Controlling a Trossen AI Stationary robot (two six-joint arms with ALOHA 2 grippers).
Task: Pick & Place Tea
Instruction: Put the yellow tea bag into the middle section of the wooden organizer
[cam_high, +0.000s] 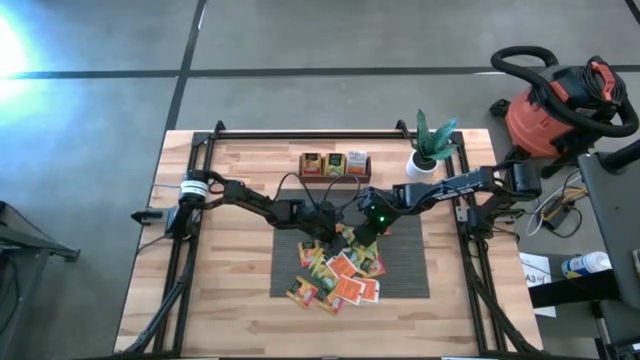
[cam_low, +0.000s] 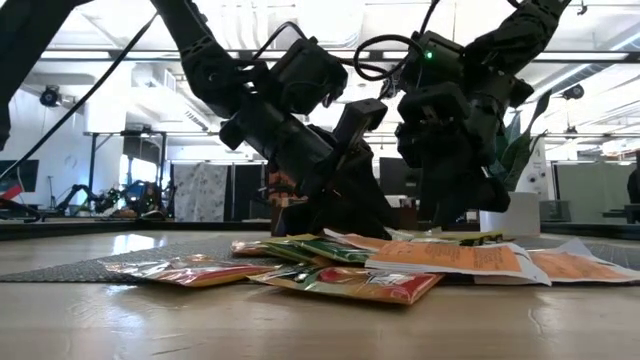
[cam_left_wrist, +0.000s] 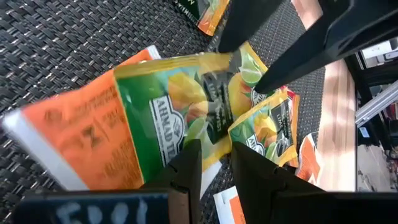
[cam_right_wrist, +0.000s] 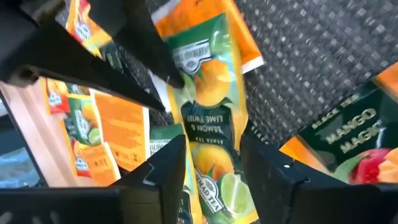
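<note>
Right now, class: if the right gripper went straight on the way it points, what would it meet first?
The right gripper already straddles a lemon and lime tea sachet; straight on, it would likely meet that sachet first, then the left gripper's fingers.

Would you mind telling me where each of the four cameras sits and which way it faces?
High view: above the table, looking straight down; both arms meet over the grey mat and the tea sachets.
Low view: at table-top height, looking level across the sachets into the room; both arms come down from above.
Left wrist view: on the left arm, looking past the left gripper at a green-and-orange sachet.
Right wrist view: on the right arm, looking past the right gripper.
Shared: both wrist views show that sachet between the two grippers.
</note>
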